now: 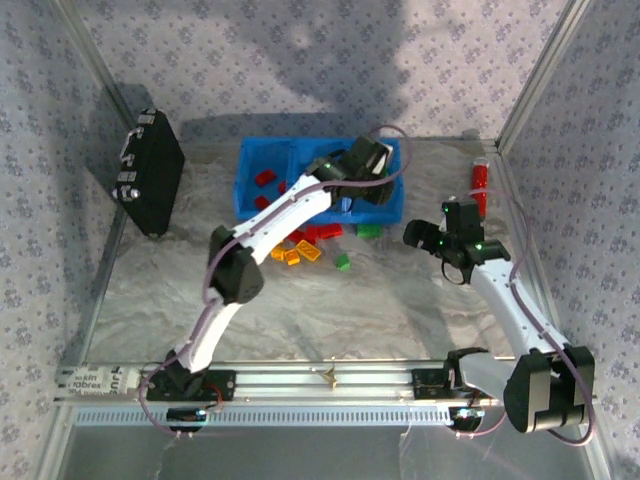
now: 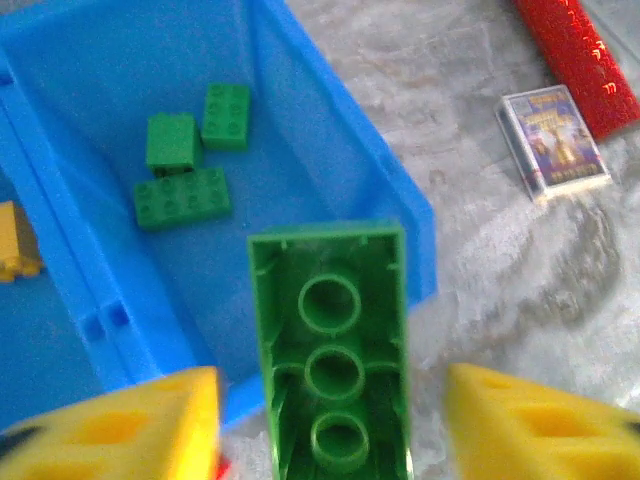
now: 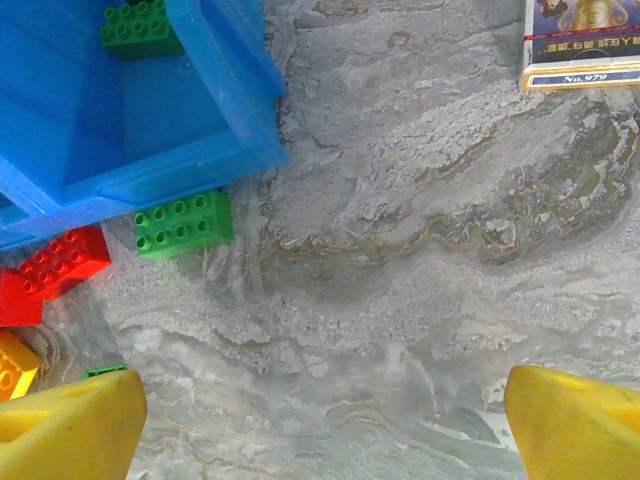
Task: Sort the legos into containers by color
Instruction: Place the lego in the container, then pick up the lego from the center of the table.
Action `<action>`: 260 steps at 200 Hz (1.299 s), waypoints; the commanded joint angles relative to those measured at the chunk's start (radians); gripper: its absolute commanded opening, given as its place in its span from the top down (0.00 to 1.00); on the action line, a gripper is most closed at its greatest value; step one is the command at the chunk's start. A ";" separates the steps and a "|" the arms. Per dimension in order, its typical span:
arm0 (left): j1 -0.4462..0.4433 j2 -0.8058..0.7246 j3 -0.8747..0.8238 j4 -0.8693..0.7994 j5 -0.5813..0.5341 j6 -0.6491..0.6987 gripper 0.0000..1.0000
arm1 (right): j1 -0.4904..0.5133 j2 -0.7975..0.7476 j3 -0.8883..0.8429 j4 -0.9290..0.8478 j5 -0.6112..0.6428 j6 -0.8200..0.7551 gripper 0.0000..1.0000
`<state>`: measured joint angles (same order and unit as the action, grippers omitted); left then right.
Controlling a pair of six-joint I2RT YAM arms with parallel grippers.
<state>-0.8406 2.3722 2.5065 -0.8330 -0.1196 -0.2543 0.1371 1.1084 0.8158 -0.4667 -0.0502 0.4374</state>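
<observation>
My left pincer point(image 2: 327, 435) is letting go of a green lego point(image 2: 330, 330) above the wall of the blue tray point(image 2: 340, 140), so it may hit that wall and bounce out onto the table point(image 2: 500, 290)

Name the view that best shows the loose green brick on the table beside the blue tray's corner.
Right wrist. The green brick is close and sharp there, its studs easy to make out, lying on the table right by the blue tray. Top external gives it as a small green patch just below the tray, studs too small to tell.
</observation>
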 commanded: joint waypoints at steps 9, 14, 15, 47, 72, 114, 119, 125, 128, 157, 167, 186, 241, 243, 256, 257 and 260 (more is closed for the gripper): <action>0.002 0.291 0.585 -0.446 -0.066 0.010 0.01 | 0.011 -0.048 0.009 -0.053 -0.020 -0.022 0.05; -0.002 0.318 0.656 -0.488 -0.067 0.011 0.00 | 0.013 -0.050 0.007 -0.056 -0.021 -0.026 0.05; -0.003 0.311 0.644 -0.483 -0.066 0.011 0.00 | 0.013 -0.050 0.006 -0.055 -0.022 -0.028 0.05; -0.042 0.262 0.653 -0.543 -0.123 0.018 0.01 | 0.054 -0.016 0.005 -0.049 -0.065 -0.073 0.05; -0.054 0.238 0.675 -0.594 -0.111 0.033 0.03 | 0.160 0.049 0.043 -0.049 -0.046 -0.109 0.07; -0.069 0.185 0.539 -0.728 -0.167 0.120 0.06 | 0.299 0.146 0.109 -0.049 0.022 -0.110 0.09; -0.069 0.176 0.504 -0.754 -0.220 0.111 0.07 | 0.304 0.149 0.109 -0.047 0.026 -0.106 0.09; -0.070 0.163 0.461 -0.782 -0.270 0.098 0.08 | 0.310 0.152 0.108 -0.041 0.028 -0.105 0.09; -0.070 0.155 0.439 -0.791 -0.281 0.095 0.10 | 0.313 0.154 0.107 -0.039 0.028 -0.103 0.09; -0.076 0.010 0.218 -0.794 -0.242 0.163 0.13 | 0.333 0.191 0.091 -0.012 0.015 -0.104 0.09; -0.070 -0.108 0.042 -0.714 -0.235 0.198 0.12 | 0.344 0.202 0.088 -0.006 0.022 -0.101 0.09; 0.002 -0.451 -0.482 -0.357 -0.116 0.219 0.06 | 0.350 0.205 0.073 0.019 0.019 -0.092 0.09; 0.079 -1.015 -1.354 0.233 0.110 -0.026 0.03 | 0.419 0.391 0.144 0.074 0.014 -0.101 0.11; 0.080 -1.027 -1.376 0.246 0.114 -0.036 0.03 | 0.423 0.402 0.151 0.073 0.016 -0.103 0.11; 0.079 -1.098 -1.500 0.313 0.121 -0.099 0.03 | 0.452 0.467 0.198 0.065 0.045 -0.104 0.13; 0.078 -1.103 -1.510 0.318 0.122 -0.104 0.03 | 0.454 0.472 0.203 0.064 0.046 -0.104 0.13; 0.078 -1.118 -1.536 0.332 0.125 -0.117 0.03 | 0.459 0.487 0.214 0.060 0.051 -0.104 0.14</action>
<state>-0.7509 1.3067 1.1687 -0.7536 -0.0818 -0.2279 0.5503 1.5055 0.9398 -0.4122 -0.0368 0.3489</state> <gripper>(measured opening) 0.972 0.878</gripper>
